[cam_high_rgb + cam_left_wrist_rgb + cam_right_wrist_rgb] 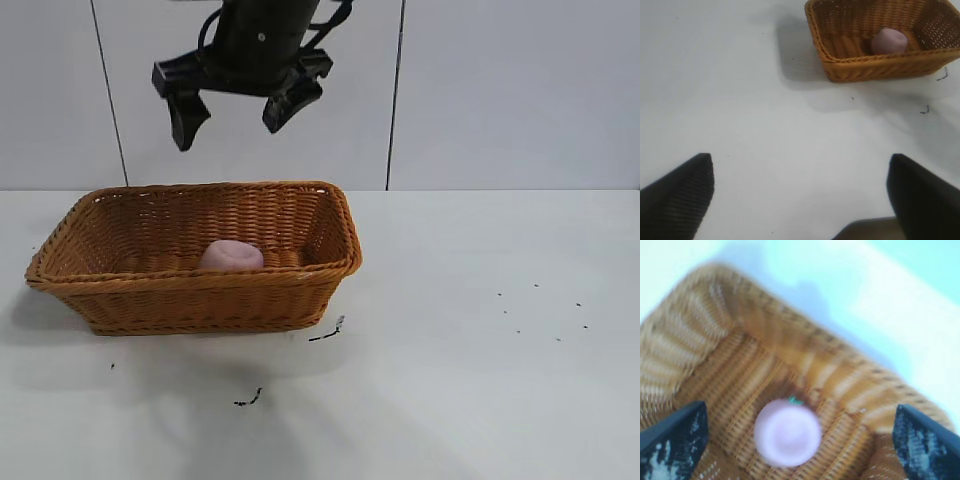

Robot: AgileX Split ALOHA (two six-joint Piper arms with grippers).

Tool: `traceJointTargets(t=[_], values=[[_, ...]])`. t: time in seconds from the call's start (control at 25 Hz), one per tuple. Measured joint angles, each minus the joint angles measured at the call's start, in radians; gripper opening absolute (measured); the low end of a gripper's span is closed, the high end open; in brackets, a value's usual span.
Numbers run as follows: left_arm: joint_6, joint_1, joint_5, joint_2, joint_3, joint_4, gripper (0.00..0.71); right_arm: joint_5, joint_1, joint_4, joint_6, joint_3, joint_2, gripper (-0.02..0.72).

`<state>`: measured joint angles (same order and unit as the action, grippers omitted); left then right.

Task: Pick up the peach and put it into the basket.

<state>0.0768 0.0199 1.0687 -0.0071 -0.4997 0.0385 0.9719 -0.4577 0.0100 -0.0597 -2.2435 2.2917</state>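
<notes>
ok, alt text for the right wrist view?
A pale pink peach lies on the floor of a woven basket, seen from straight above. The right tool hangs open over it, empty, one dark fingertip at each side.

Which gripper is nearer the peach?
Right. The right gripper hangs open directly above the peach in the basket; the left gripper is over bare table, farther off.
</notes>
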Motion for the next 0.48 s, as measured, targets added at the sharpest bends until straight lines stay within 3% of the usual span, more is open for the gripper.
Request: traceJointTargets(t=[0.28,0.48], values=[[0.0,0.0,0.0,0.0,0.0,0.0,0.692,0.094,0.243,-0.01,0.0,0.0,0.0,0.689],[0.0,0.0,0.0,0.0,0.0,0.0,0.692,0.158,0.361,-0.01,0.0,0.0,0.0,0.689]])
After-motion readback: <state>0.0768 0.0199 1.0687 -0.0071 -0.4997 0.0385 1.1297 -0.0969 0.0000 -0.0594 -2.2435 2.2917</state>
